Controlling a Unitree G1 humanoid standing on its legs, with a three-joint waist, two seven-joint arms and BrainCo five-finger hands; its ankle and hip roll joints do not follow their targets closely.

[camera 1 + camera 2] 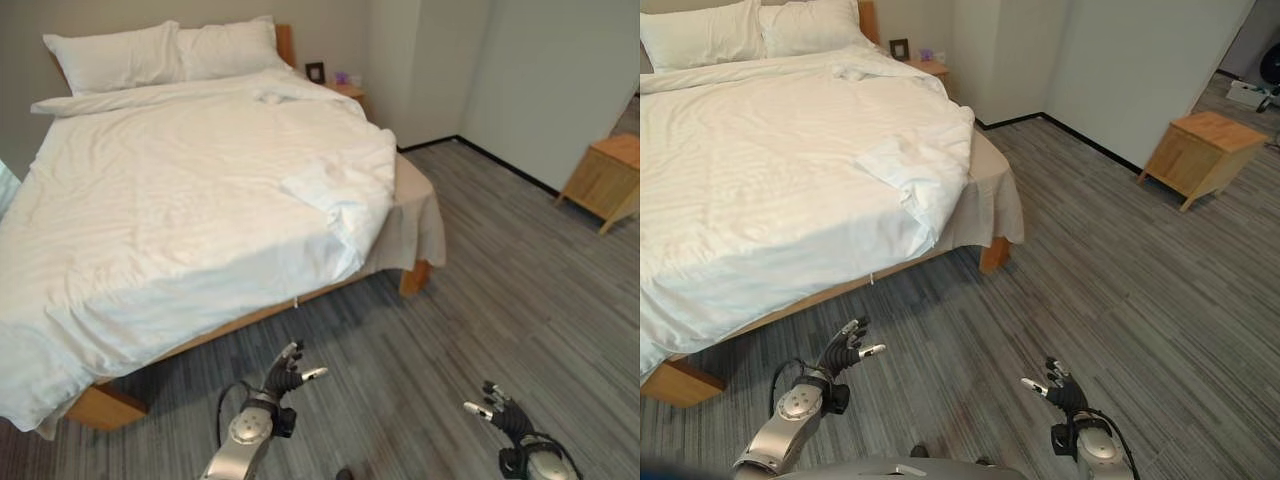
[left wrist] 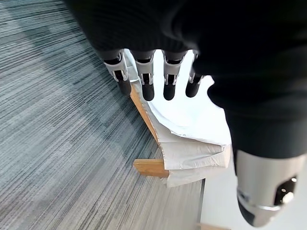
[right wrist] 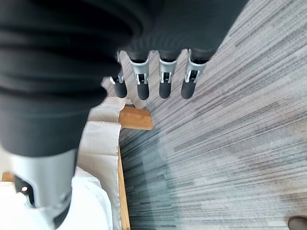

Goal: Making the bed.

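1. One bed (image 1: pixel 110 405) with a wooden frame stands on the grey floor (image 1: pixel 500 300); one white duvet (image 1: pixel 180 200) covers it, with its near right corner folded back in a bunch (image 1: pixel 345 190); a beige sheet (image 1: pixel 415 215) shows beside that corner.
2. Two white pillows (image 1: pixel 110 55) lie side by side at the head.
3. Two small wooden cabinets: one nightstand (image 1: pixel 348 90) beside the head, one cabinet (image 1: pixel 605 175) well apart by the wall.
4. The left hand (image 1: pixel 285 372) hangs above the floor near the foot of the bed; fingers relaxed, holding nothing.
5. The right hand (image 1: pixel 500 412) is also above the floor; fingers loose, empty.

White duvet (image 1: pixel 180 190), grey striped carpet (image 1: pixel 500 300), light wooden bedframe (image 1: pixel 105 405).
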